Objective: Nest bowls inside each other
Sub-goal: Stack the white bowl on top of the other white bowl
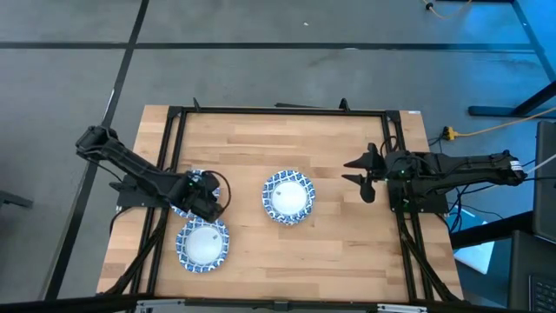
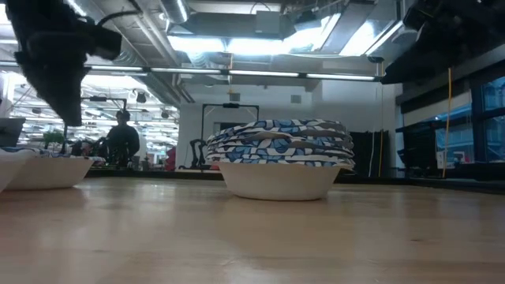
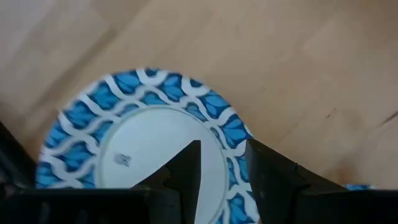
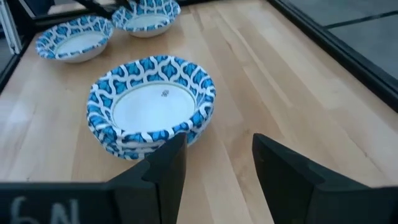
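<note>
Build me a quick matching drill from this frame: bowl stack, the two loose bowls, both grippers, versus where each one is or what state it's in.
Things:
1. bowl stack
2. front-left bowl
3. left gripper
4. right gripper

Places or states:
A. open, at the table's right edge, facing the stack
B. mid-table, several bowls nested
C. over the third bowl, fingers straddling its rim
D. alone, untouched, near the front-left corner

Pairs: 1-B, 2-D, 3-C, 4-A

Bright ceiling lights (image 2: 237, 43) glare in the low view; the left wrist view is blurred.
</note>
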You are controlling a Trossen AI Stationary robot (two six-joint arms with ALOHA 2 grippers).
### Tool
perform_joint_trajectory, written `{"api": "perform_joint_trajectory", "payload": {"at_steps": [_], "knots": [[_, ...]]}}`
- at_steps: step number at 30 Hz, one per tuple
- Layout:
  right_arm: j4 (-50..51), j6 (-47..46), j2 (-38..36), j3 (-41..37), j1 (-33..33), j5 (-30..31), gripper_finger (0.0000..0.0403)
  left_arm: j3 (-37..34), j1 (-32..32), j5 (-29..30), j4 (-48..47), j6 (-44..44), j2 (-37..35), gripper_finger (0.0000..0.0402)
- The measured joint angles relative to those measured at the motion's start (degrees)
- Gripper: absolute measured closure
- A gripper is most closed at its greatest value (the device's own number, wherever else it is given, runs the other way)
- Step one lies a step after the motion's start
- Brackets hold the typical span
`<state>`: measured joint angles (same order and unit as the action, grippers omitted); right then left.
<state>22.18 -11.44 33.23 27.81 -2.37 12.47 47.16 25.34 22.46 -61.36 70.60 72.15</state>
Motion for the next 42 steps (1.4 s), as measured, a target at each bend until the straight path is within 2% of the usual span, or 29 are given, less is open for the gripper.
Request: {"api": "perform_joint_trajectory", "payload": {"at_steps": [6, 15, 19, 26, 29, 37, 42], "knots": [[-1.53, 0.2, -0.02, 0.0, 0.0, 0.02, 0.0219, -0.7, -0.5, 3.65, 4.77, 2.32, 0.04, 0.0282], [-1.76, 0.2, -0.02, 0.0, 0.0, 0.02, 0.0219, -0.7, -2.57, 3.46, 9.0, 3.71, 0.01, 0.0282], [-2.06, -0.07, -0.02, 0.0, 0.0, 0.02, 0.0219, -0.7, -3.34, 3.39, 9.95, -0.32, 0.01, 0.0282], [-5.04, -0.12, 0.0, 0.0, 0.55, 0.0, 0.0219, -0.7, -5.68, 3.37, 9.9, -0.5, 0.01, 0.0279], [-5.79, -0.11, 0.0, 0.0, 1.71, 0.0, 0.0219, -0.7, -6.59, 3.39, 9.72, -0.72, 0.01, 0.0264], [-7.21, -1.75, 0.0, 0.0, 4.68, -0.58, 0.0219, -0.7, -8.04, 3.42, 9.37, -3.73, 0.01, 0.0193], [-8.3, -1.75, 0.0, 0.0, 5.33, -2.79, 0.0219, -0.7, -8.2, 0.46, 10.25, -3.64, 0.01, 0.0187]]}}
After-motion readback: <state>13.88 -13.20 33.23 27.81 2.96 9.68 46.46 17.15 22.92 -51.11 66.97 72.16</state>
